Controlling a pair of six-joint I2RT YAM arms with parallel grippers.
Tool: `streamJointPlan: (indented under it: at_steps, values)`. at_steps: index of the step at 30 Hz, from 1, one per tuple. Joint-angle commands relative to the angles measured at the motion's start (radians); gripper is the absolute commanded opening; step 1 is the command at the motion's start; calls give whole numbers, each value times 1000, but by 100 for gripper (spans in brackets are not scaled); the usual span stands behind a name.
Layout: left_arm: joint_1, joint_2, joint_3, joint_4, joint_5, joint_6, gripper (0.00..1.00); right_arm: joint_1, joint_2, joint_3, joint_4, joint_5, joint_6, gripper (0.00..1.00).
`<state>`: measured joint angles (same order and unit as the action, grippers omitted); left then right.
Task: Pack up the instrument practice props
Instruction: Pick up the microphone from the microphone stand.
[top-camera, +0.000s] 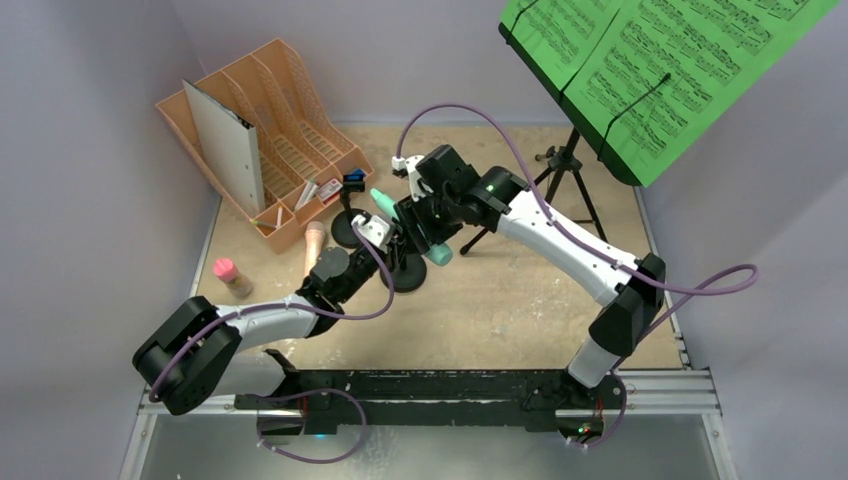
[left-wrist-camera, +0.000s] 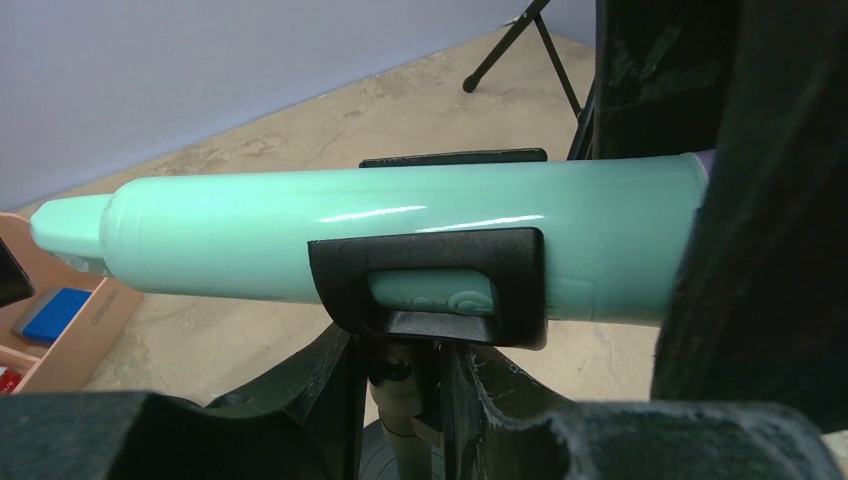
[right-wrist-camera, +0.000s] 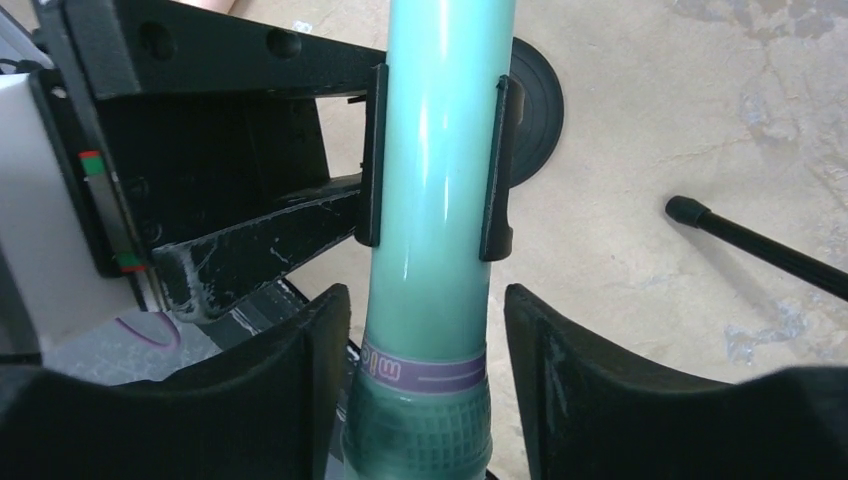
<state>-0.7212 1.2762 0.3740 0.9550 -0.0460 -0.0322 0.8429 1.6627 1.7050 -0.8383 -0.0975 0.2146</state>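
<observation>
the teal microphone (left-wrist-camera: 350, 235) sat in the black clip (left-wrist-camera: 430, 265) on top of a short clip pole (left-wrist-camera: 400, 410), raised above the tabletop (top-camera: 500, 300) near its middle. its long axis ran roughly level. in the top view it lay on a diagonal, with the narrow tail (top-camera: 383, 201) toward the far left and the orange file rack (top-camera: 300, 90), and the mesh head (top-camera: 438, 254) toward the near right.

the left gripper (left-wrist-camera: 400, 395) was clamped on the pole stem just below the clip. the right gripper (right-wrist-camera: 428, 320) straddled the microphone body just above the head. its jaws stood apart, with a thin gap on each side.

a purple band (right-wrist-camera: 425, 372) above the head carried pale lettering, too clipped to read in full. the green pages (top-camera: 660, 60) on the music desk showed printed notation. it was too small to read.

the pole's round base (right-wrist-camera: 535, 110) rested flat on the tabletop. a tripod foot (right-wrist-camera: 685, 208) lay to the right of the microphone, apart from it. a second clip pole (top-camera: 350, 215) stood just beyond the tail. a pink microphone (top-camera: 314, 248) lay on the tabletop to the left. bare tabletop ran from the base to the near edge and on the near right. walls closed the left, right and far sides.
</observation>
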Motion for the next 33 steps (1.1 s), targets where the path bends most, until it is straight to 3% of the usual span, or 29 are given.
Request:
streamJointPlan:
  at_steps: [1, 4, 12, 20, 33]
  values:
    - [-4, -7, -1, 16, -3, 14, 0, -2, 7, 31, -42, -20, -15, 57]
    - [-5, -5, -2, 16, -14, 11, 0, -2, 2, 25, -45, -26, -18, 46]
    - [-5, 10, 23, -42, -200, -59, 0, -2, -36, -38, -74, -59, -34, 2]
    - [-2, 29, 39, -90, -351, -103, 0, -2, -110, -121, -84, -65, -49, 0]
    - [25, 41, 48, -133, -411, -146, 0, -2, -186, -250, -62, -92, -64, 0]
